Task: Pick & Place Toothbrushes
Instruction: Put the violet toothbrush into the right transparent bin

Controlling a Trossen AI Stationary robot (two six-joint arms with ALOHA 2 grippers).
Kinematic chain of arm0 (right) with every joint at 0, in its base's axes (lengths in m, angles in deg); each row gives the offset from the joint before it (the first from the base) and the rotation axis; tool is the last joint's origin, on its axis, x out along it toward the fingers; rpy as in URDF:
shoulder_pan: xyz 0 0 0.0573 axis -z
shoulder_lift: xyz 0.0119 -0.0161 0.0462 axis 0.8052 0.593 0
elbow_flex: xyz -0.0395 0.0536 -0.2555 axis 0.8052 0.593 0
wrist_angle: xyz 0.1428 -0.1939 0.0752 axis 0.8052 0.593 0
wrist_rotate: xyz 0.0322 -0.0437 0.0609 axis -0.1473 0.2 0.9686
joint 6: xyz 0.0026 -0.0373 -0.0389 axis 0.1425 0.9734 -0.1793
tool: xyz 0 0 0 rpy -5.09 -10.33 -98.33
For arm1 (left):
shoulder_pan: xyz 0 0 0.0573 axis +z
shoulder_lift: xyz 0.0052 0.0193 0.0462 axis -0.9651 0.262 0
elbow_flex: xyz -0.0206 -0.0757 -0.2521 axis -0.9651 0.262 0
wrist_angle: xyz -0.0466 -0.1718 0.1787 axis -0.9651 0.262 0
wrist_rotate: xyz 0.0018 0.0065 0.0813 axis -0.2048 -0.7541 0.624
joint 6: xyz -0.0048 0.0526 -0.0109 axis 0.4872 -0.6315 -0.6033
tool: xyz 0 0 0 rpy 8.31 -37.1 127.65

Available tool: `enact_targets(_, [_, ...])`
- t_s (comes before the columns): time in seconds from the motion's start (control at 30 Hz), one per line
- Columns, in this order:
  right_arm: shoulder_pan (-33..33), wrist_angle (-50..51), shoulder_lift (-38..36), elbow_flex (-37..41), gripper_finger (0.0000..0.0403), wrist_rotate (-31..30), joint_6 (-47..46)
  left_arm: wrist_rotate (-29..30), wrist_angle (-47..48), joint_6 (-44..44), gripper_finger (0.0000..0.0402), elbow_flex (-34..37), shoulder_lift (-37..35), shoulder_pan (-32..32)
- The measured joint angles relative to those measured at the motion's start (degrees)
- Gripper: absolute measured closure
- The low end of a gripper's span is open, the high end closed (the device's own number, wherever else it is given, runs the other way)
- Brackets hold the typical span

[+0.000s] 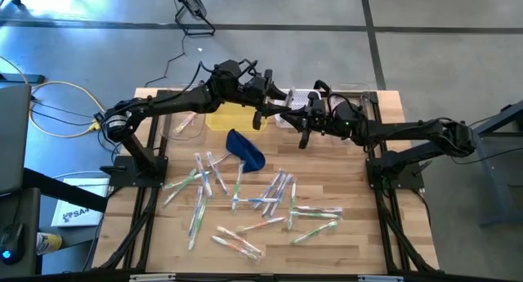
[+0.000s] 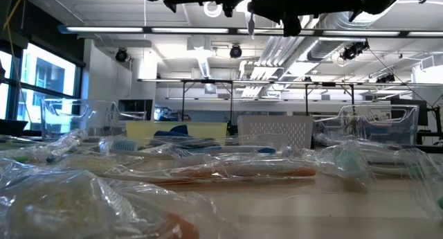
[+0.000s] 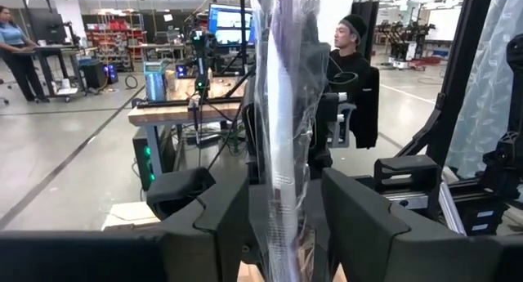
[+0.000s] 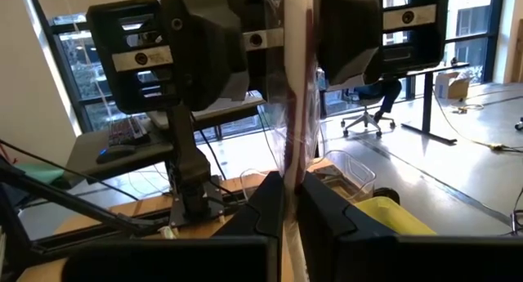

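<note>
Bench: one wooden top on a dark frame, carrying everything below.

Arms: two, dark, both reaching to the middle of the far edge, where their grippers meet head to head.

Containers along the far edge: one yellow bin at the middle, one white slotted basket beside it, and one clear tub at each far corner.

Dark blue pouch: one, lying just in front of the yellow bin.

Left gripper: fingers stand parted, one on each side of a wrapped toothbrush with a gap visible on both sides; released, not pressing it.

Right gripper: clenched on the same wrapped toothbrush, fingers pinched tight against its clear wrapper, holding it upright in the air above the far edge.

Loose toothbrushes: roughly twenty, each in clear wrap, scattered flat over the middle and near half of the bench, several overlapping; an exact count cannot be told.
</note>
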Motion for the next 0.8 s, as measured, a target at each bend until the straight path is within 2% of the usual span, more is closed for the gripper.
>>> enact_targets(0.23, [0.02,9.94,-4.71,0.0,0.039,-5.07,-2.05,-5.56,0.95,-2.09,0.0249,0.07,-4.6,3.4])
enact_targets(0.33, [0.02,15.67,-7.92,0.0,0.039,-9.59,-3.73,-3.28,4.35,-5.75,0.0249,0.06,-6.94,3.78])
enact_targets(0.53, [0.02,30.68,-15.16,0.0,0.039,-22.77,-7.54,4.6,14.12,-10.58,0.0249,0.07,-9.52,3.69])
enact_targets(0.67, [0.02,42.08,-19.63,-0.02,0.039,-31.58,-12.49,5.19,15.81,-10.75,0.0249,0.09,-9.56,3.69])
enact_targets(0.8, [1.05,55.68,-22.71,-0.02,0.039,-38.74,-21.66,5.17,15.7,-11.39,0.0249,0.09,-9.56,3.69])
